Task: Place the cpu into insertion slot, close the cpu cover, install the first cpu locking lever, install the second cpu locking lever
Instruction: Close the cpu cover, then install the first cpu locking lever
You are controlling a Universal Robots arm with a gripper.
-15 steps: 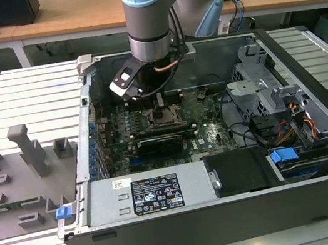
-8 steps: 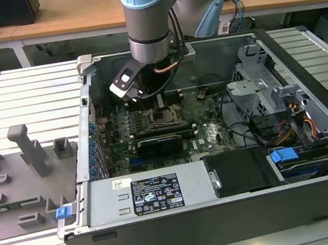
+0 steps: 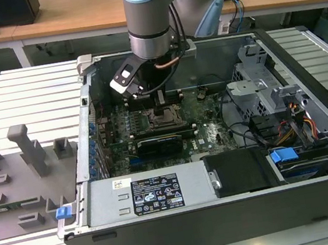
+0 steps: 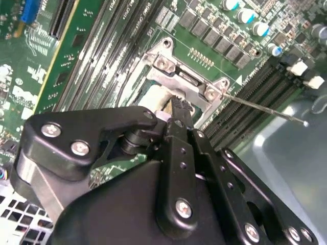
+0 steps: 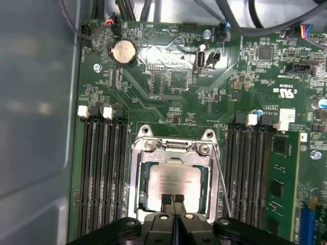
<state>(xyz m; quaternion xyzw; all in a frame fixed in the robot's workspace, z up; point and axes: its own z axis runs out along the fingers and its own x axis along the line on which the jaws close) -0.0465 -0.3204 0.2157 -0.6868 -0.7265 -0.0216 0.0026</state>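
1. One robot arm (image 3: pixel 146 11) reaches down into one open computer case (image 3: pixel 230 207), which lies on a slatted table (image 3: pixel 26 96).
2. Its one gripper (image 5: pixel 172 198) hangs over the socket. The two fingertips are pressed together with nothing visible between them, and they rest on or just above the chip's edge; contact cannot be told.
3. The one cpu (image 5: pixel 173 178) lies flat in the insertion slot (image 3: pixel 165 121), silver top upward, in the middle of the green motherboard (image 5: pixel 168 81).
4. The one cpu cover (image 5: pixel 139 178) is down around the chip, which shows through its window.
5. One locking lever (image 5: pixel 220 171), a thin wire rod, runs just beside the cover; in the second wrist view its free end stands out over the memory slots.
6. Two banks of memory slots (image 5: pixel 104 168) flank the socket, one on each side.
7. One coin cell (image 5: pixel 123 52) sits on the board, well apart from the socket.
8. One grey fixture tray (image 3: pixel 10 187) lies on the table at the exterior view's left, beside the case.
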